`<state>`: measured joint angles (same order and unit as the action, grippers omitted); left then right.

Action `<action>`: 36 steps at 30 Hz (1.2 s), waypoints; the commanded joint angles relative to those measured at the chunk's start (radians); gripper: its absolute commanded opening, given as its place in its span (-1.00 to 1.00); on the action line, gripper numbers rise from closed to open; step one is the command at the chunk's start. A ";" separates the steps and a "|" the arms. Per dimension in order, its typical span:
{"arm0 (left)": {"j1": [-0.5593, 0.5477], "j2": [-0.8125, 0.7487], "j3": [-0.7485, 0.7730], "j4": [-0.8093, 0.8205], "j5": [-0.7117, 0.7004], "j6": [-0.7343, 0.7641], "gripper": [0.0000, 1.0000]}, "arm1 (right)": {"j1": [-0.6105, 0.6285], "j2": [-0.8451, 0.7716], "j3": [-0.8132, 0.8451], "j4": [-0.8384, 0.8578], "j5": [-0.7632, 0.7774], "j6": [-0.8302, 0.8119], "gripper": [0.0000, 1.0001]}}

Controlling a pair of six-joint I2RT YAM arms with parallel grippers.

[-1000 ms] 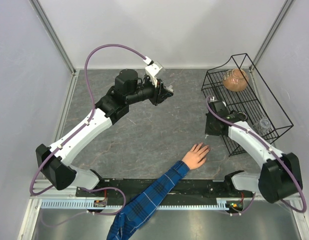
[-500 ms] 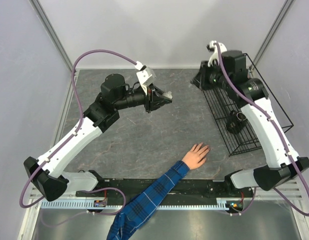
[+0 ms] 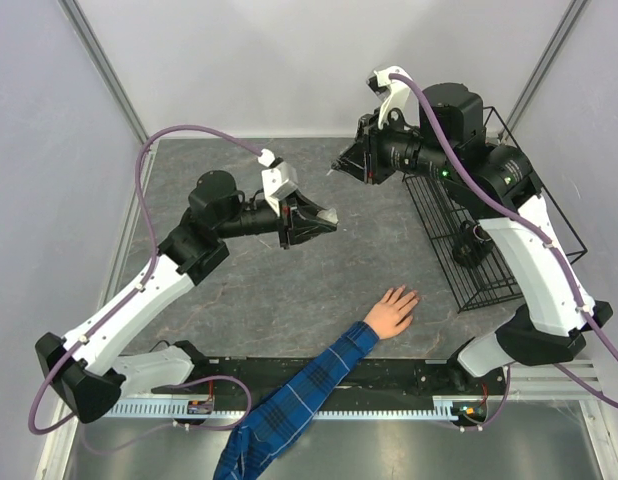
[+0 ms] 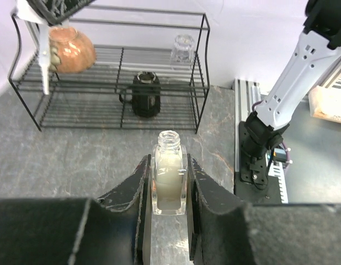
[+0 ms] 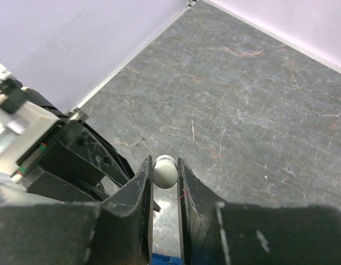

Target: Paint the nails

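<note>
Quick update — right gripper (image 3: 351,165) was down by rack (image 4: 122,88) a second ago, now swung up high over table (image 3: 289,285), pointed at left gripper (image 3: 311,222). Its fingers pinch white cap (image 5: 165,171), brush (image 4: 44,69) hanging off it. Left gripper clamped tight on open bottle (image 4: 169,185), drifted a bit nearer us. Hand (image 3: 391,312) hasn't budged, flat on table by near edge; nails (image 3: 410,296) too tiny to judge. We reckon brush dip comes next, painting already started.
</note>
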<state>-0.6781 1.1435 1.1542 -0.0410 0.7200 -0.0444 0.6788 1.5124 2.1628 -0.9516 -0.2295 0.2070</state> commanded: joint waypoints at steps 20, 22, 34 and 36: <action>0.025 -0.082 -0.024 0.066 -0.131 0.040 -0.96 | 0.004 -0.142 -0.184 0.082 -0.199 0.061 -1.00; 0.026 -0.077 -0.016 0.047 -0.131 0.043 -0.97 | 0.005 -0.153 -0.184 0.096 -0.179 0.063 -1.00; 0.028 -0.082 -0.014 0.047 -0.103 0.072 -0.97 | 0.005 -0.123 -0.185 0.111 -0.183 0.078 -1.00; 0.028 -0.080 -0.013 0.047 -0.097 0.072 -0.96 | 0.004 -0.123 -0.189 0.106 -0.188 0.080 -1.00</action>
<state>-0.6563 1.0687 1.1057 -0.0162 0.6067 -0.0284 0.6788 1.3872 1.9785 -0.8829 -0.4038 0.2741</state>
